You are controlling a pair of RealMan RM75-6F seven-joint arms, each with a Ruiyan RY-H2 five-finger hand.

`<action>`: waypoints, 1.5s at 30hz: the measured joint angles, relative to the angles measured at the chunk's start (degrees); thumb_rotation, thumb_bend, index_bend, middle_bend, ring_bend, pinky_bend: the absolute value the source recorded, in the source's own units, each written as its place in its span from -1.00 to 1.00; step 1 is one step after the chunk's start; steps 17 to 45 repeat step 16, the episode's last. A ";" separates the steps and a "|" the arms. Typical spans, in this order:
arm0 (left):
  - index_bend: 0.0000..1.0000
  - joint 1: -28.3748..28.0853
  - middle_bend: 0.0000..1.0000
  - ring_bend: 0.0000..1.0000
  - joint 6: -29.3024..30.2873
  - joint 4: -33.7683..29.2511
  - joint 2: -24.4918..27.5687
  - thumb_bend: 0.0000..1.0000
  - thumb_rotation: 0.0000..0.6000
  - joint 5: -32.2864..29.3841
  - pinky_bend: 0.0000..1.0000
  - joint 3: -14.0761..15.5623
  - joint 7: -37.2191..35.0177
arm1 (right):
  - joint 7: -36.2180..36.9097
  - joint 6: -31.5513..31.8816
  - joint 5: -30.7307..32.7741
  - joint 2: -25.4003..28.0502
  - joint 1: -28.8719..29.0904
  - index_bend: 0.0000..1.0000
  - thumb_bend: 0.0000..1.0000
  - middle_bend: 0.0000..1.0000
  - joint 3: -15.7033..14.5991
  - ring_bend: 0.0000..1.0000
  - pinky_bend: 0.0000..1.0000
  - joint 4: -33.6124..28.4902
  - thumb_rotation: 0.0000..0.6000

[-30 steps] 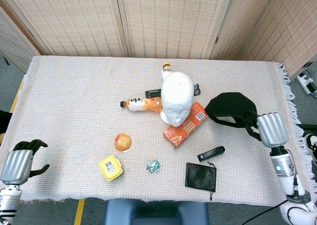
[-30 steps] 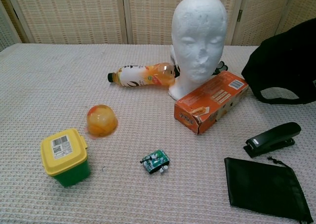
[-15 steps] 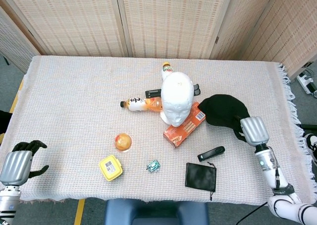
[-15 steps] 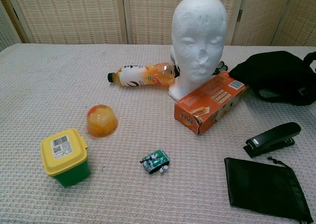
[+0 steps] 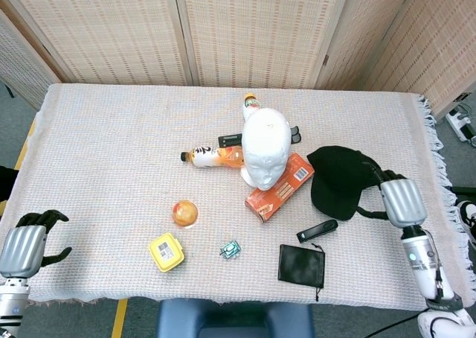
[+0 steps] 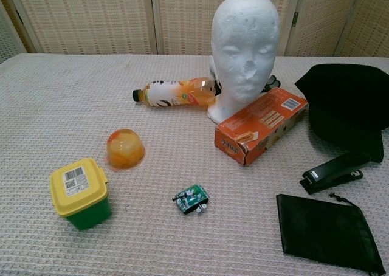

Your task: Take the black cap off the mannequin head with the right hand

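The white mannequin head (image 5: 265,153) stands bare at the table's middle, also plain in the chest view as the mannequin head (image 6: 245,48). The black cap (image 5: 339,181) lies flat on the cloth to its right, beside the orange box, and fills the right edge of the chest view as the cap (image 6: 347,106). My right hand (image 5: 400,199) sits at the cap's right rim, its dark fingers on the rear strap, holding it. My left hand (image 5: 27,244) hangs off the near left corner, fingers loosely apart, holding nothing.
An orange box (image 5: 278,187) leans at the mannequin's base, with a juice bottle (image 5: 214,156) behind. A black stapler (image 5: 317,230) and a black pouch (image 5: 301,264) lie just in front of the cap. A yellow-lidded tub (image 5: 166,251), an orange jelly cup (image 5: 184,213) and a small green part (image 5: 231,249) lie at front left.
The cap has come down from its raised, bunched state and now lies spread flat on the table. My right hand has come down along with it. The left hand has not moved.
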 measured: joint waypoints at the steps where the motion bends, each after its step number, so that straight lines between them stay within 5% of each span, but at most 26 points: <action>1: -0.21 -0.01 -0.32 -0.30 0.11 0.01 -0.03 -0.62 1.00 0.00 -0.46 -0.08 -0.02 | 0.26 1.21 -0.52 0.88 -0.84 -0.41 -0.83 -0.15 -0.33 -0.22 0.03 -1.29 0.57; 13: -0.24 -0.04 -0.32 -0.32 1.83 0.25 -1.02 -0.62 1.00 0.60 -0.46 -0.92 0.52 | 2.05 12.90 -6.55 11.71 -13.46 -0.49 -0.82 -0.20 -7.18 -0.37 0.03 -15.52 0.57; 45: -0.25 -0.11 -0.33 -0.32 1.94 0.22 -1.18 -0.62 1.00 0.56 -0.46 -1.07 0.65 | 2.32 13.58 -7.29 11.94 -14.53 -0.49 -0.82 -0.20 -7.85 -0.37 0.03 -16.01 0.57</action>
